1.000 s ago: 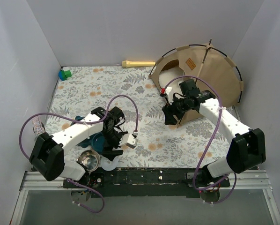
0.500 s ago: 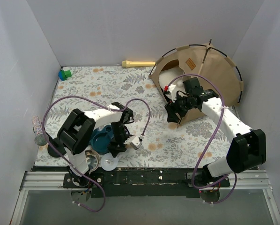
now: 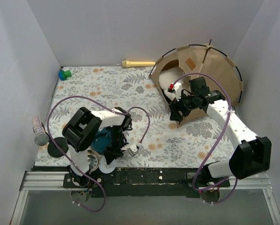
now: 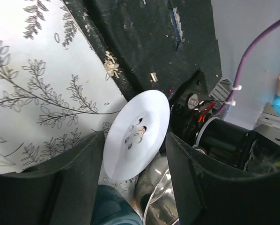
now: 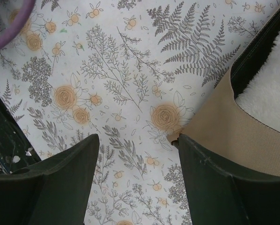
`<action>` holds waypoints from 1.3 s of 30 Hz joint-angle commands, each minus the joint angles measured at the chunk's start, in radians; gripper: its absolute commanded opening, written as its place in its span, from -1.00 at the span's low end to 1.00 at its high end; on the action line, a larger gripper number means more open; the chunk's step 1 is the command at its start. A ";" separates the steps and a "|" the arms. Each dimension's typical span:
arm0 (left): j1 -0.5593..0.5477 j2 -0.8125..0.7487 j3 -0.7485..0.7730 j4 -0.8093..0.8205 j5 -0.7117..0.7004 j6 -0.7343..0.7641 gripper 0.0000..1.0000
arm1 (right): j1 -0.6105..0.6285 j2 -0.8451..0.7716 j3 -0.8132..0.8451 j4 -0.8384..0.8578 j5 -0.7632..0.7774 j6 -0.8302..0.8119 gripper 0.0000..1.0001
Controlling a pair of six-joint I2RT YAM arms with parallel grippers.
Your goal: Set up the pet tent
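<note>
Yellow rod (image 3: 138, 63) and green block (image 3: 65, 74) lie by the far wall (image 3: 130, 33).

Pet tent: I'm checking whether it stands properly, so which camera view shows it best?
Top external: the whole pet tent shows, a standing dome at far right. Right wrist catches only a tan edge and white fleece inside. Left wrist shows none of it.
</note>
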 commanded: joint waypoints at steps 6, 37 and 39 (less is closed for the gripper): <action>-0.007 0.164 0.053 0.049 -0.024 -0.008 -0.47 | -0.011 -0.049 -0.017 0.000 -0.038 0.009 0.50; 0.371 -0.101 0.670 0.041 0.340 -0.720 -1.00 | -0.020 -0.018 0.034 0.007 -0.148 0.021 0.48; 0.440 -0.170 0.618 0.040 0.331 -0.755 -1.00 | -0.020 0.002 0.049 0.006 -0.169 0.030 0.47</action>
